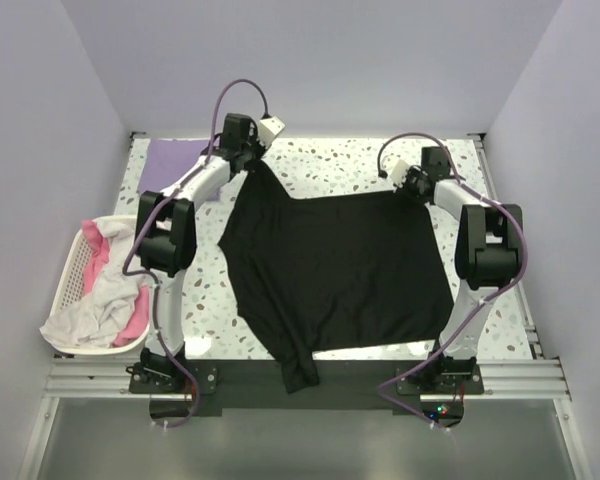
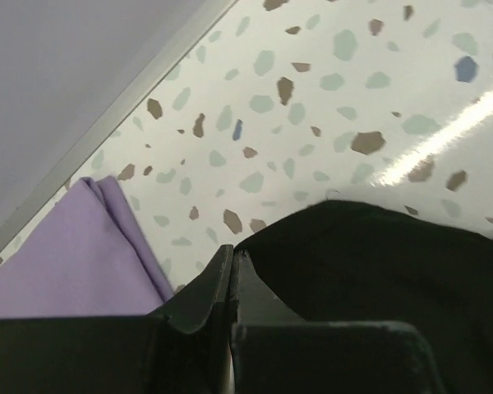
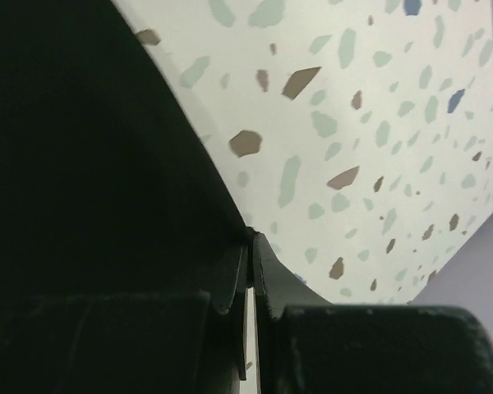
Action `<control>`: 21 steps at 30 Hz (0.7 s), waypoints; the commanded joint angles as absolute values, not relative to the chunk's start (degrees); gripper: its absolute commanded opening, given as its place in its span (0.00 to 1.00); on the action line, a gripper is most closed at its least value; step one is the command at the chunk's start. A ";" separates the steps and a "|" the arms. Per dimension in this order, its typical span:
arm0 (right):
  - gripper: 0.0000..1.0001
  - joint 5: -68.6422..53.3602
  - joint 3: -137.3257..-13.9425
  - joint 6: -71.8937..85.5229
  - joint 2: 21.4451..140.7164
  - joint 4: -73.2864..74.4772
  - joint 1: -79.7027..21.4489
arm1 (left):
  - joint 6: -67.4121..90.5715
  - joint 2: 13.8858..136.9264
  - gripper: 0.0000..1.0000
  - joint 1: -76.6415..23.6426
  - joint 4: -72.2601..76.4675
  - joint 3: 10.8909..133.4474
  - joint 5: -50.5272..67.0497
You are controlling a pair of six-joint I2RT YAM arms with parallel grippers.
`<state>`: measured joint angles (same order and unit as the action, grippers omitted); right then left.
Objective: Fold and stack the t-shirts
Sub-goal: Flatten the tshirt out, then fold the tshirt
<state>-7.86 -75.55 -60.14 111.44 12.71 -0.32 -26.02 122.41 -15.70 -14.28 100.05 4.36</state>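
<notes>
Black t-shirt lies spread mid-surface, one sleeve trailing over the near edge. The left pincer and right pincer are each clamped on a far corner, the left corner drawn further out. For a clean fold I'd level the two corners, keep the far edge taut, carry both toward the near side together and release only once it's flat. The folded purple shirt at far left looks like the stack spot.

Open: bare speckled terrazzo tabletop along far edge. Obstructions: black t-shirt at centre; folded lavender cloth in far-left corner; white slatted plastic basket at left edge.
</notes>
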 commanded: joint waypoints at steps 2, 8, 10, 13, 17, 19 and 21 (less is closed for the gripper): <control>0.00 -4.66 -83.67 -60.56 112.50 9.23 -0.18 | -22.42 125.94 0.00 -14.85 -12.91 112.91 -4.48; 0.00 -3.60 -83.85 -60.56 110.93 9.22 -0.17 | -21.62 119.90 0.00 -15.12 -12.40 103.23 -2.73; 0.00 -4.22 -83.59 -60.82 109.87 10.37 1.67 | -21.53 114.54 0.00 -15.12 -11.34 98.46 -1.94; 0.00 -4.92 -81.57 -63.36 107.67 11.42 1.84 | -22.23 107.94 0.00 -15.21 -12.30 90.19 -0.53; 0.00 -6.24 -77.44 -67.14 104.68 12.57 2.11 | -21.80 101.70 0.00 -15.47 -17.22 82.12 2.98; 0.00 -6.85 -76.64 -67.85 103.28 13.62 2.28 | -21.80 97.92 0.00 -15.91 -19.58 79.38 5.18; 0.00 -7.55 -76.38 -68.64 102.31 15.28 2.46 | -22.32 95.12 0.00 -17.57 -21.79 76.39 4.67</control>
